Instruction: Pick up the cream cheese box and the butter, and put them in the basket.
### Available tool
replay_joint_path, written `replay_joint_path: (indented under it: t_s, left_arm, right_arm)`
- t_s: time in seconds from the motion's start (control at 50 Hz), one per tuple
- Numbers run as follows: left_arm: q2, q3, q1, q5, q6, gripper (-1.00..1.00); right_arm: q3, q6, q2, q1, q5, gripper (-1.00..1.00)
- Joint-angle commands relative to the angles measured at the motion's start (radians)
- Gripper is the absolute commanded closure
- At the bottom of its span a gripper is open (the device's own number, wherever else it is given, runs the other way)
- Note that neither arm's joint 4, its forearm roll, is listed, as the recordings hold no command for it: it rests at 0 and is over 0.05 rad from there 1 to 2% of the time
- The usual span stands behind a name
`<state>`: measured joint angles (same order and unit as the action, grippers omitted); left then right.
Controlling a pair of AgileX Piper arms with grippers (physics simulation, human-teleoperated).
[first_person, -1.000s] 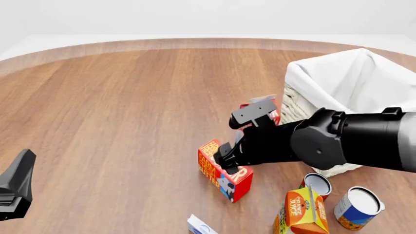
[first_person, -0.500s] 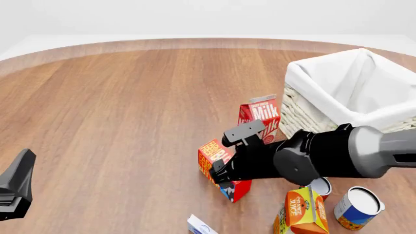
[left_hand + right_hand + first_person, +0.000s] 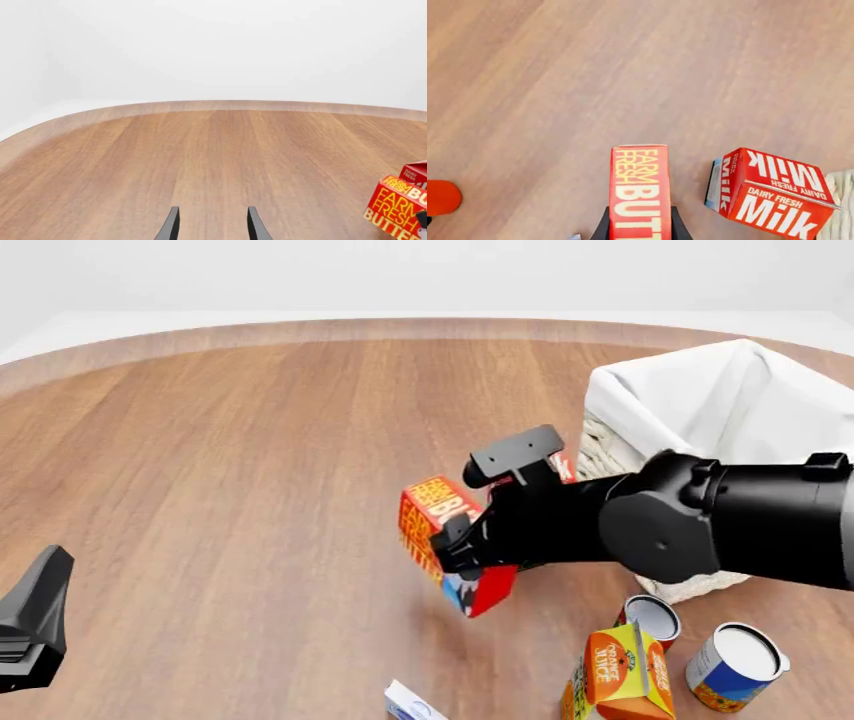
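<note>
The butter (image 3: 430, 523), a red and orange oblong box, hangs tilted above the table with my right gripper (image 3: 457, 546) shut on it. In the right wrist view the butter (image 3: 639, 185) sits between the two black fingers (image 3: 602, 229). It also shows at the edge of the left wrist view as the butter (image 3: 399, 210). The cream cheese box (image 3: 411, 703) lies at the table's near edge, partly cut off. The basket (image 3: 727, 415) stands at the right, behind the right arm. My left gripper (image 3: 212, 227) is open and empty, low at the near left (image 3: 34, 625).
A red-white milk carton (image 3: 770, 195) stands beside the basket, mostly hidden by the right arm in the front view. An orange juice carton (image 3: 621, 670) and two cans (image 3: 651, 618) (image 3: 734, 665) stand at the near right.
My right gripper came down over the butter, shut on it, and has lifted it off the table, tilted and slightly left. The left arm has not moved.
</note>
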<state>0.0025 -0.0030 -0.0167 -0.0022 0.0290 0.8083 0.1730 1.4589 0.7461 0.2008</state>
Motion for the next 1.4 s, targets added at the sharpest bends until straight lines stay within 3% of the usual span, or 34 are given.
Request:
replay_joint_path:
  t_s: [0.02,0.4,0.7,0.9,1.08,1.2,1.4]
  left_arm:
    - [0.000,0.000,0.000,0.000,0.000,-1.00]
    - [0.000,0.000,0.000,0.000,0.000,-1.00]
    - [0.000,0.000,0.000,0.000,0.000,-1.00]
    - [0.000,0.000,0.000,0.000,0.000,-1.00]
    - [0.000,0.000,0.000,0.000,0.000,-1.00]
    - [0.000,0.000,0.000,0.000,0.000,-1.00]
    - [0.000,0.000,0.000,0.000,-0.001,-1.00]
  right_arm:
    - [0.072,0.010,-0.134,0.024,0.094,1.00]
    - [0.161,0.013,-0.246,0.010,0.181,1.00]
    - [0.267,0.070,-0.317,-0.012,0.241,1.00]
    - [0.298,0.120,-0.347,-0.134,0.225,1.00]
    - [0.318,0.149,-0.346,-0.188,0.224,1.00]
    - [0.332,0.217,-0.357,-0.242,0.218,1.00]
    - [0.304,0.278,-0.357,-0.298,0.183,1.00]
